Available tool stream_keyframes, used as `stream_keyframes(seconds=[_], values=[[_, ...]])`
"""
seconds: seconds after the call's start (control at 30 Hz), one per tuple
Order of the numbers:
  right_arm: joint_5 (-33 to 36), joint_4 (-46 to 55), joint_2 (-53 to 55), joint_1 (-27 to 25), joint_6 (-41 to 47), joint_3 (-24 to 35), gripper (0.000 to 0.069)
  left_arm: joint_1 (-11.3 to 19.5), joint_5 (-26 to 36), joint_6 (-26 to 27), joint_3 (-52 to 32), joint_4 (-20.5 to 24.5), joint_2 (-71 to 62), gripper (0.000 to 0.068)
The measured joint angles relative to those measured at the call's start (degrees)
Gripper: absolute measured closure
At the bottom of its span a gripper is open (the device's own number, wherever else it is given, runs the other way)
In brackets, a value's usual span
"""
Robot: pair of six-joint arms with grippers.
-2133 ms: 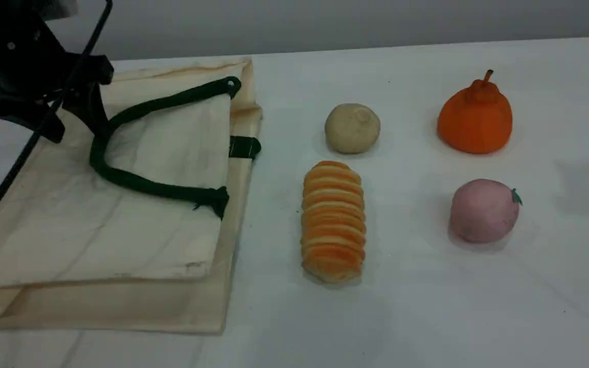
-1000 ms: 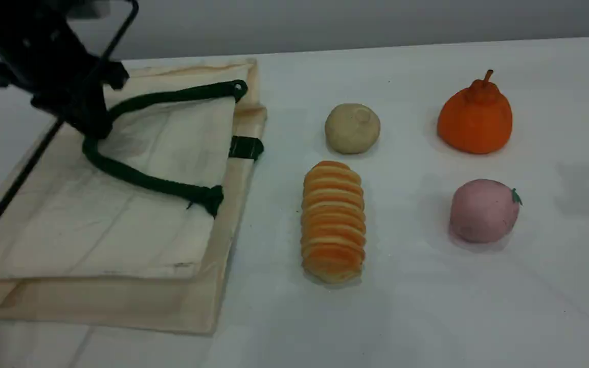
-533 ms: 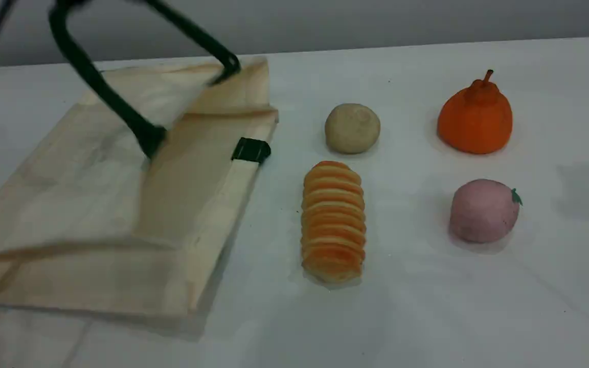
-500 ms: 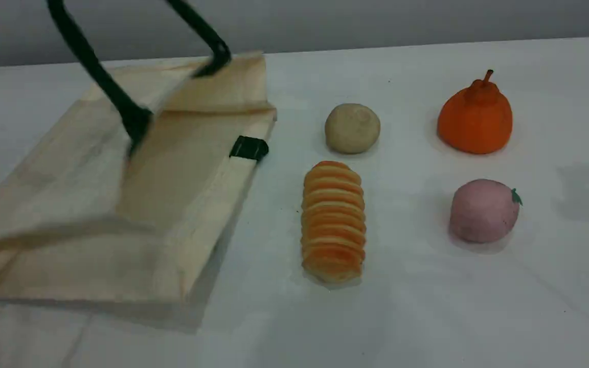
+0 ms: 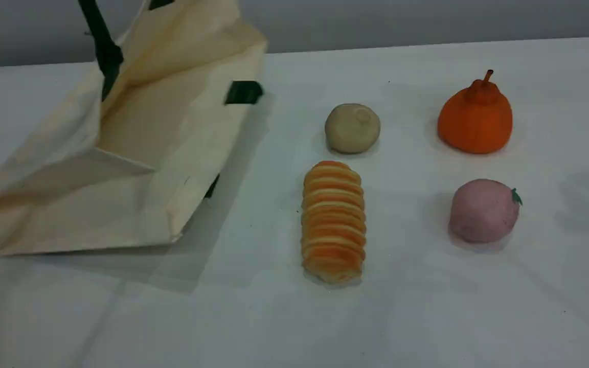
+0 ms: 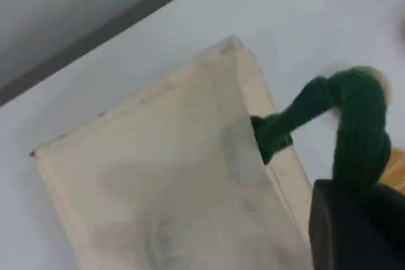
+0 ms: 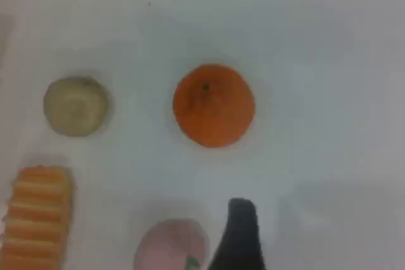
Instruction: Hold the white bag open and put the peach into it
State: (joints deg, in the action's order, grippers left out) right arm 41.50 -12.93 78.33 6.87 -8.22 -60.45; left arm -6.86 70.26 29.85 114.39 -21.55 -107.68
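White table (image 5: 427, 317) with bag (image 5: 136, 153), foods

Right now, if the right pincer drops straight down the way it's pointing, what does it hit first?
Most likely the bare table: in the right wrist view the peach lies just left of the right pincer fingertip, which stands open. Depth is unclear, so it could land on the peach instead.
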Motion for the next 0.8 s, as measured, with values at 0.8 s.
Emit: stream_keyframes(seconds=[0.8], values=[[8.7, -5.0, 14.2, 0.0, -7.8, 0.0, 0.0139, -6.5, -0.3, -0.8, 0.0, 2.0, 2.8, 0.0587]])
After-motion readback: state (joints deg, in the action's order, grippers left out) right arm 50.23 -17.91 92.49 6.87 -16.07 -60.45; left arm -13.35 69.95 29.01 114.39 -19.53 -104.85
